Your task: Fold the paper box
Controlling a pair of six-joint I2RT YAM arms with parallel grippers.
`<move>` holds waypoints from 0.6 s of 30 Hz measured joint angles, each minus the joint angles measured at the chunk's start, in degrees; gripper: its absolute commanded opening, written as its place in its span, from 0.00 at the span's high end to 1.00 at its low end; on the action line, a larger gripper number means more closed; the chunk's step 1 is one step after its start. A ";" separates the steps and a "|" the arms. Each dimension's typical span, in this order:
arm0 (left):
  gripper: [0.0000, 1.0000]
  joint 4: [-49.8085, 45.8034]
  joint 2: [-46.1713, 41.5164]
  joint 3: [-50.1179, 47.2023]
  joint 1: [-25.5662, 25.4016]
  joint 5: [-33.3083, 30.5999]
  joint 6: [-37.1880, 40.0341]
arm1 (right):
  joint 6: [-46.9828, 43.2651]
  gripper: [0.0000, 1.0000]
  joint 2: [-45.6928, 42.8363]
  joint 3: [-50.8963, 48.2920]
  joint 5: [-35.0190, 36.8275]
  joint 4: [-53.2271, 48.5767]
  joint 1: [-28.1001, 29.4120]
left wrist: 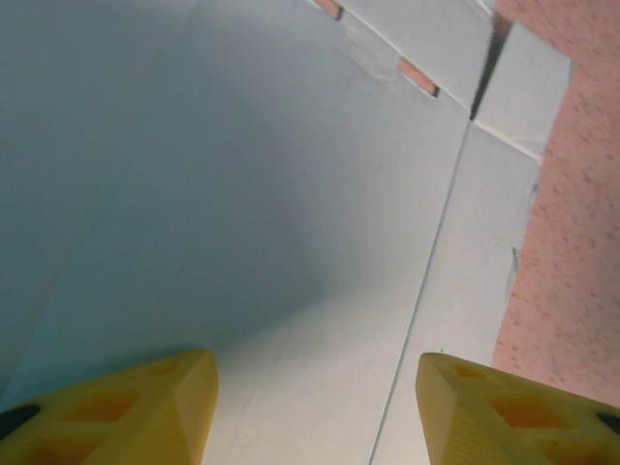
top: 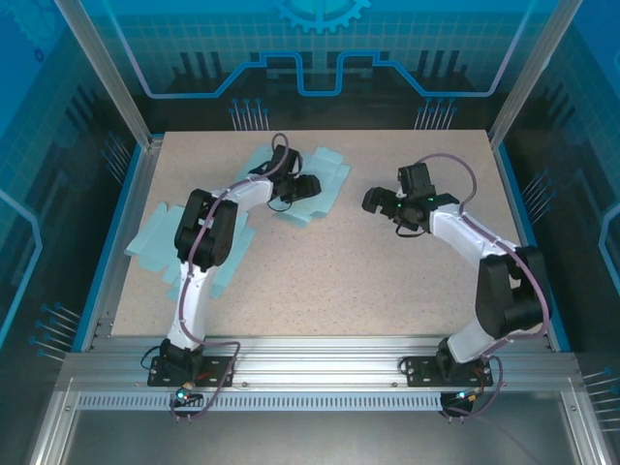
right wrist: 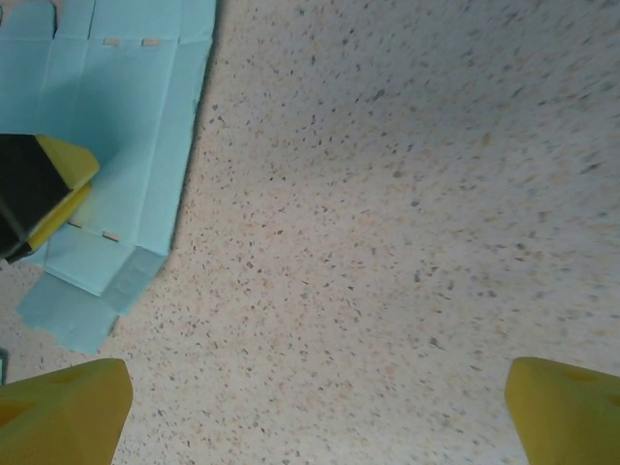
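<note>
Paper box: a flat, unfolded pale-blue blank (top: 327,186) lying on the far middle of the counter, just left of centre.
Left claw: (top: 302,188) low over the blank; its yellow fingers stand apart with flat card under the gap and nothing pinched between them.
Right claw: (top: 374,201) spread wide, near the blank's right edge but clear of it, over bare surface.
Second sheet: another pale-blue blank (top: 148,242) lies flat at the left side, partly under the left arm (top: 208,232), well apart from the first.
Counter: speckled beige top (top: 387,291) with a blue border; a ribbed aluminium rail (top: 320,354) runs along its near edge and carries both arm bases.
Room: slanting aluminium posts (top: 104,73) and translucent blue panels (top: 320,48) printed with circuit lines and a gear shape close in the cell.
Left wrist view adds: the card (left wrist: 242,194) close up, with a long crease (left wrist: 431,262), small slots (left wrist: 418,76) through which the counter (left wrist: 581,242) shows, and the left claw (left wrist: 315,397) at the bottom.
Right wrist view adds: the blank's right-hand flaps (right wrist: 126,126) at upper left with the left claw (right wrist: 39,194) resting on them, wide bare counter (right wrist: 407,194), and the right claw (right wrist: 315,392) with its two tips at opposite corners.
</note>
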 measured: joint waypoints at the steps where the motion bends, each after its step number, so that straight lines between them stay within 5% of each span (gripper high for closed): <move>1: 0.45 0.79 0.00 -0.28 -0.74 0.48 -0.59 | 0.59 0.01 1.25 0.00 -0.85 0.94 -0.04; 10: 0.55 5.03 0.00 -2.21 -7.93 4.92 -5.57 | 7.34 0.26 10.32 -0.90 -10.73 10.16 -2.29; 18: 0.61 13.84 -0.57 -6.86 -9.31 6.69 -11.32 | 12.61 0.35 11.04 -4.26 -13.73 14.27 -2.45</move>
